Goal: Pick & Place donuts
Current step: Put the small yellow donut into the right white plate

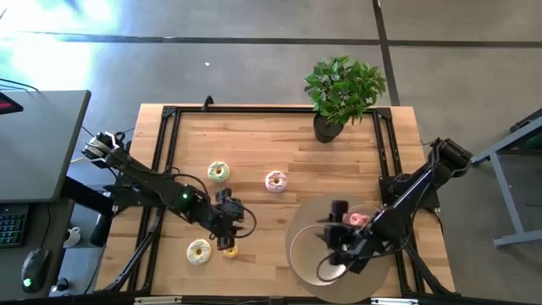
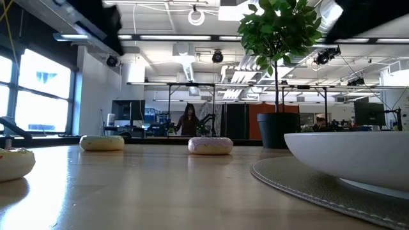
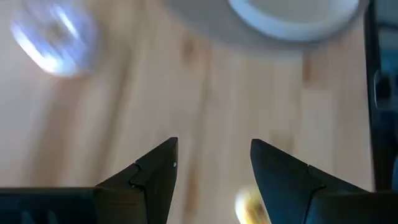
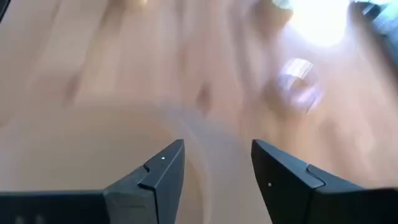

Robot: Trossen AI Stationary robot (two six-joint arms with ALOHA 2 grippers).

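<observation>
Donuts are spread over the wooden table, and most are not yet placed. From the high view, a green-iced donut and a pink-iced donut lie near the middle, well apart from the plate. A white-iced donut sits toward the near edge, with a small yellow donut just beside it. One pink donut appears to lie by the far edge of the white bowl on the plate, so I judge one placement is done or nearly so; the right arm hides part of it.

The left gripper hangs above the small yellow donut, its fingers apart and holding nothing, as its wrist view shows. The right gripper is over the bowl, fingers also apart and empty. By my reckoning, four donuts are left to move, the yellow one likely next. A potted plant stands at the far edge.
</observation>
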